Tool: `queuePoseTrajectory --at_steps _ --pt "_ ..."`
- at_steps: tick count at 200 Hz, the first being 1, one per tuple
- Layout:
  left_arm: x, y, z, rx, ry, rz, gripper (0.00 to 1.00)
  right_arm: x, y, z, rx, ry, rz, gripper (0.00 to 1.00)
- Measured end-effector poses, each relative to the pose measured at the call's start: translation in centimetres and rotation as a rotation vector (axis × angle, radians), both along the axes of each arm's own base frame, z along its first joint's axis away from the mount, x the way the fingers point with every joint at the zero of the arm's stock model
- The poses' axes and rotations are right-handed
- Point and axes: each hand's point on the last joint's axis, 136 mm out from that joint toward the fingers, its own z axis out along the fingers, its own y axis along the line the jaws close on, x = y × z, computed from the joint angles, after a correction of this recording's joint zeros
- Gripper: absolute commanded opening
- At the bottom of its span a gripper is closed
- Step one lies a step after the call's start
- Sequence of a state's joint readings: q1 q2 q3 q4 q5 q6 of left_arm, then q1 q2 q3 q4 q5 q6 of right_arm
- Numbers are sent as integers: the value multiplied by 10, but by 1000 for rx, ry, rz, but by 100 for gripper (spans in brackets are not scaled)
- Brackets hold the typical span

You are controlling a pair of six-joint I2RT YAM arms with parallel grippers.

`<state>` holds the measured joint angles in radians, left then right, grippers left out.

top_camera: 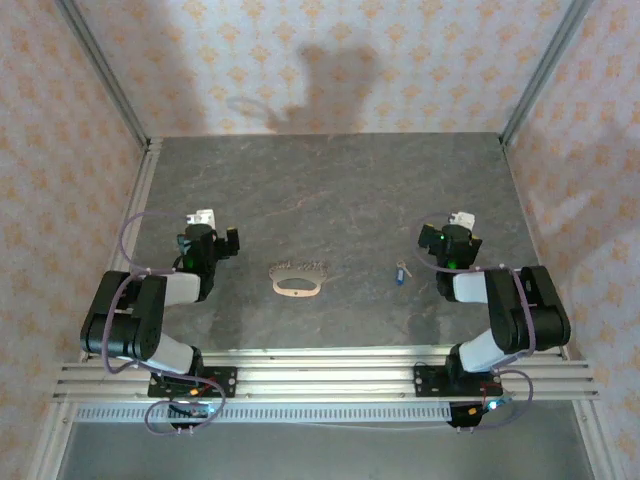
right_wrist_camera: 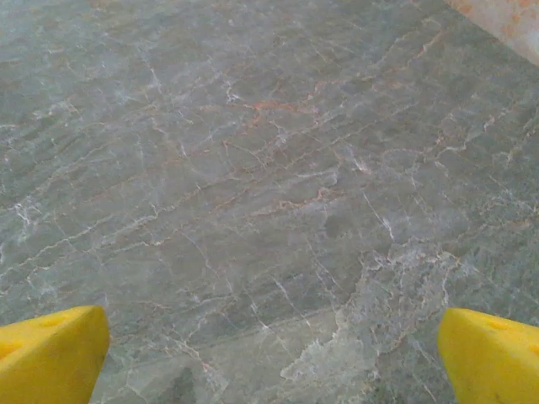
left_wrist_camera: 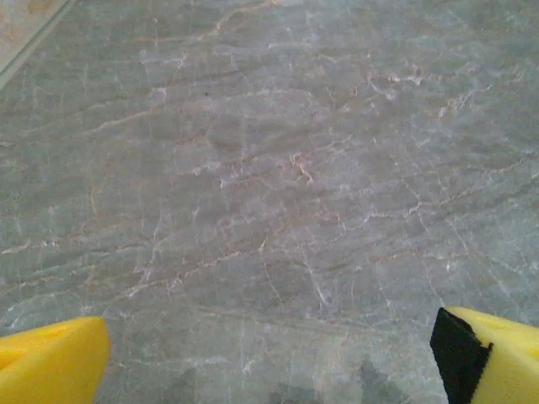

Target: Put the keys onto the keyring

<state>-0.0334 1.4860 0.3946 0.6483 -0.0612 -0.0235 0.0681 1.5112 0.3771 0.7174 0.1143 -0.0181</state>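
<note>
Near the middle of the overhead frame, the keyring [top_camera: 298, 283] lay flat on the bench [top_camera: 330, 190], the key [top_camera: 401, 273] apart to its right. Our left hand [top_camera: 215, 235] and right hand [top_camera: 455, 228] stood wide open, empty. We judged the key light, stiff, slippery: best pinched by its blue tag.

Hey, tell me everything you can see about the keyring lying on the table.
The thin pale tan-grey oval keyring lies flat on the grey marbled tabletop, in its near half and slightly left of centre, with its long axis running left to right. A row of small hooks stands along its far edge. It is too small to judge the material. The tiny blue-tagged silver key lies apart on its right, not threaded on. Only the tabletop touches the ring.
</note>
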Motion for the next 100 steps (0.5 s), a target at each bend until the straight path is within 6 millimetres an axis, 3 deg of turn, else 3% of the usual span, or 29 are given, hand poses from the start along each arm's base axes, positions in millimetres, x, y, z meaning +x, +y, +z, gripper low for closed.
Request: queuePoseTrajectory --at_steps 100 --pt "8 -2 11 13 -44 -1 100 6 1 10 -17 -40 18 100"
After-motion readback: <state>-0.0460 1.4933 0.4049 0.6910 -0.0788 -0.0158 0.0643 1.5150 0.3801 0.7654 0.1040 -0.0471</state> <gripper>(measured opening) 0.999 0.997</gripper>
